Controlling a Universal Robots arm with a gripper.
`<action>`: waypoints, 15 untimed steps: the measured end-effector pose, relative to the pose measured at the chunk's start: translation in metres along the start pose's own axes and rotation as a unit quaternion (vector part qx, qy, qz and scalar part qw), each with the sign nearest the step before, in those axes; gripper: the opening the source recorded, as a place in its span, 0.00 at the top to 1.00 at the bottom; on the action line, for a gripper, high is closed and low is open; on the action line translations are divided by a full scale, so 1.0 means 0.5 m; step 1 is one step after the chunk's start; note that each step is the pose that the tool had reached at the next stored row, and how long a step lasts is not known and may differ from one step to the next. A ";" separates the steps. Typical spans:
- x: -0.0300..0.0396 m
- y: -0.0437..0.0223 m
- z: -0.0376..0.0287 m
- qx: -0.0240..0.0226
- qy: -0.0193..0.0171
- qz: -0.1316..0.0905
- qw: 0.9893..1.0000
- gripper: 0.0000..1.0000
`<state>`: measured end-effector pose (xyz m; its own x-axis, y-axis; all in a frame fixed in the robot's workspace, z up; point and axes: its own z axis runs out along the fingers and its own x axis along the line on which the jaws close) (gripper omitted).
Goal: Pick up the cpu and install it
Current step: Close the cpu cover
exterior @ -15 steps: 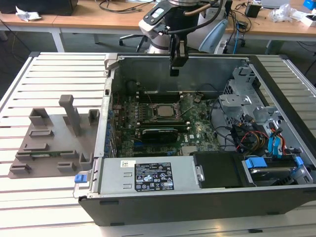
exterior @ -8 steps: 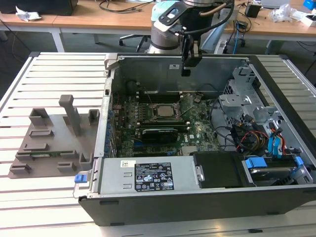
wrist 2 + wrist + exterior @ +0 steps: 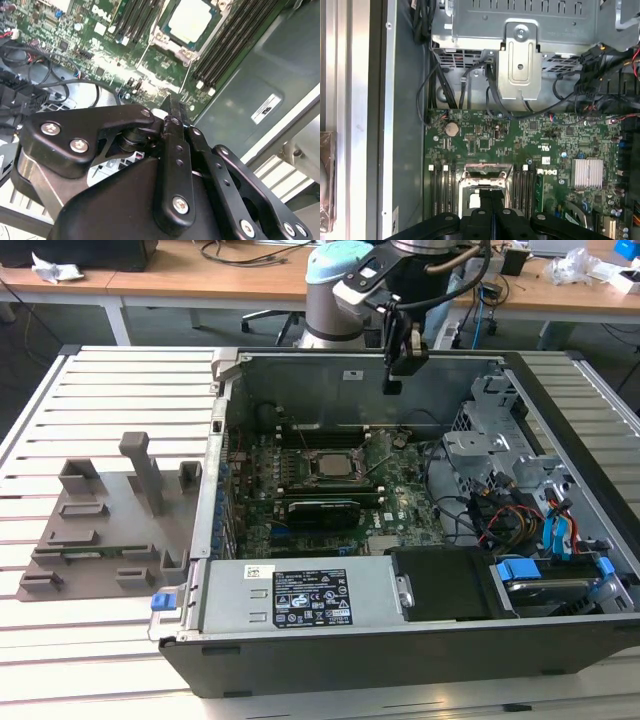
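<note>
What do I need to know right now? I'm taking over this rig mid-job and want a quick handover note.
Gripper: shut, holding nothing, hanging above the open computer case, over the motherboard.
Cpu: lies in the socket on the motherboard, silvery top up, apart from the gripper.
Done: the cpu is already set in the socket.
Left: I cannot tell whether it is fully seated or whether the socket frame is latched, so check that.
</note>
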<state>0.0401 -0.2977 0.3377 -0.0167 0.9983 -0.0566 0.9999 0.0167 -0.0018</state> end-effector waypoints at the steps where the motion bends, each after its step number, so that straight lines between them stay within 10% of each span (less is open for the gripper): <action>1: 0.000 0.003 0.000 0.000 0.000 0.000 1.000 0.89; 15: -0.001 0.055 0.000 0.000 0.000 0.000 1.000 0.89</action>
<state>0.0677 -0.2977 0.3376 -0.0166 0.9983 -0.0567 0.9999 0.0165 -0.0021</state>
